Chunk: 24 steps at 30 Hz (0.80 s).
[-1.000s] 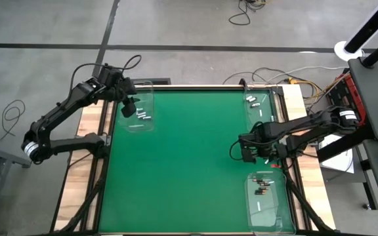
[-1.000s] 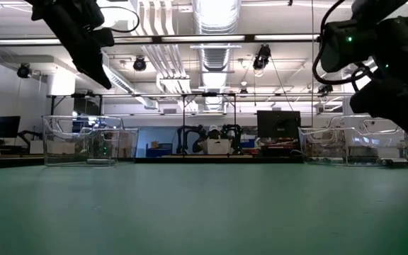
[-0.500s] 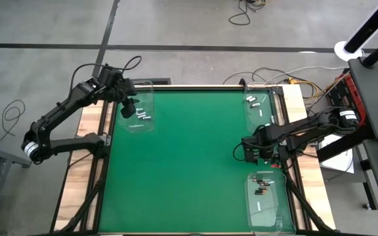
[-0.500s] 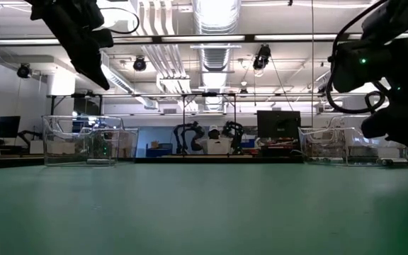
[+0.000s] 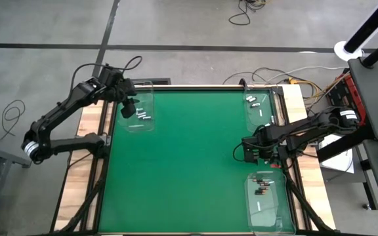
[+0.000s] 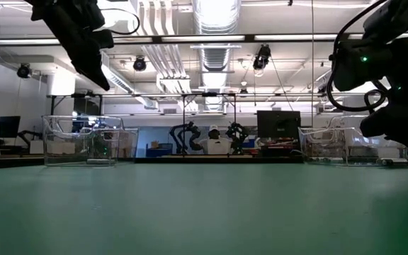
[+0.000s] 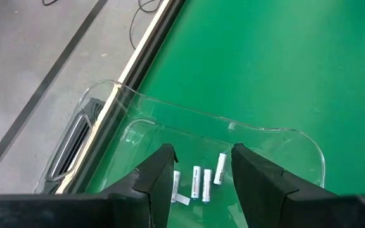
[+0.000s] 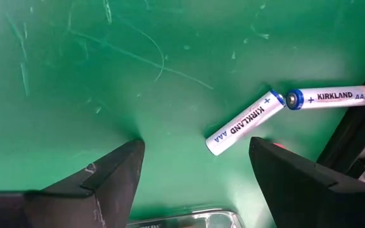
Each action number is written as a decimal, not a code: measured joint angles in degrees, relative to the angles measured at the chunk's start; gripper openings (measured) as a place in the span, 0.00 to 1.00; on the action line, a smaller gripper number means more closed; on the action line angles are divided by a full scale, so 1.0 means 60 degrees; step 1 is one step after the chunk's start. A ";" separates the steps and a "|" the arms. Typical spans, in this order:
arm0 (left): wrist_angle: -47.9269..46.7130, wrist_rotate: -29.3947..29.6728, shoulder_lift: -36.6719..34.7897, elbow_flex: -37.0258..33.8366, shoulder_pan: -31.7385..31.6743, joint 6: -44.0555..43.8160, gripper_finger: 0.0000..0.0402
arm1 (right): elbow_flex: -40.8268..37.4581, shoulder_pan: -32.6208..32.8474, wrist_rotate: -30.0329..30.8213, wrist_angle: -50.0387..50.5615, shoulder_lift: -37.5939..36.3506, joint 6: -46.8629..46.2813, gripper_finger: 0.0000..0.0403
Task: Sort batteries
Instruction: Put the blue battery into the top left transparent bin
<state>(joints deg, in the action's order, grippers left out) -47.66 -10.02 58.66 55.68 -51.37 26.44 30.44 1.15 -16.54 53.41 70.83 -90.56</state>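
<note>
Batteries: two white Kirkland AAA cells [image 8: 243,127] lie on green mat [image 8: 75,69], tips nearly touching, just ahead of right fingers, nearer one finger.
Mat: scratched, bare between right fingers.
Left tray: clear plastic tray [image 7: 277,136] under left fingers, holds white cells [image 7: 206,181] seen in the gap.
Right gripper [image 8: 192,158]: low over mat, fingers spread, nothing held.
Left gripper [image 7: 201,166]: above tray, fingers apart, released.
</note>
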 joint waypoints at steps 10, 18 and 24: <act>0.0074 0.0000 0.0256 0.0000 0.0000 0.0004 0.34 | 0.0111 -0.0004 0.0476 0.0038 0.0004 0.0356 0.73; 0.0109 -0.0004 0.0493 0.0000 0.0000 0.0004 0.34 | 0.0113 -0.0004 0.0561 -0.0042 0.0007 0.0853 0.72; 0.0111 -0.0004 0.0574 0.0000 0.0000 0.0004 0.34 | 0.0113 -0.0004 0.0560 -0.0222 0.0017 0.0863 0.73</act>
<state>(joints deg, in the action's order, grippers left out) -46.99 -10.04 62.10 55.68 -51.37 26.46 31.11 1.13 -13.19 52.08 70.93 -85.38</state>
